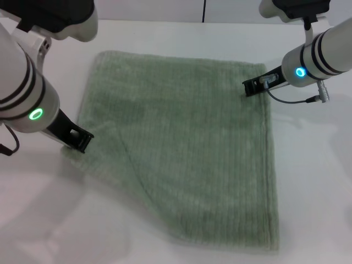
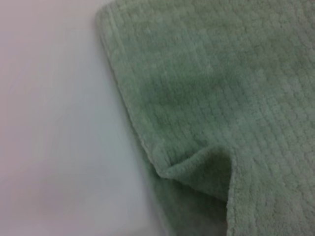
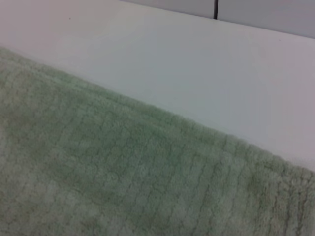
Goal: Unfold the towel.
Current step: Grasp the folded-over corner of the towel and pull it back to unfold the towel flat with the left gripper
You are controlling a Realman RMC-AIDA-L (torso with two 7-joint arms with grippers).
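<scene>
A pale green towel (image 1: 187,148) is spread on a white table (image 1: 308,181), one corner folded diagonally beside the left gripper (image 1: 82,140). The right gripper (image 1: 252,87) is poised at the opposite far corner, probably for stretching. Both grippers are shut.

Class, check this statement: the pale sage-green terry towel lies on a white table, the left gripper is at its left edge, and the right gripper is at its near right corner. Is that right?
One detail is wrong. The head view shows the right gripper at the far right corner of the pale sage-green terry towel, not the near one. The white table and the left gripper at the left edge are as stated.
</scene>
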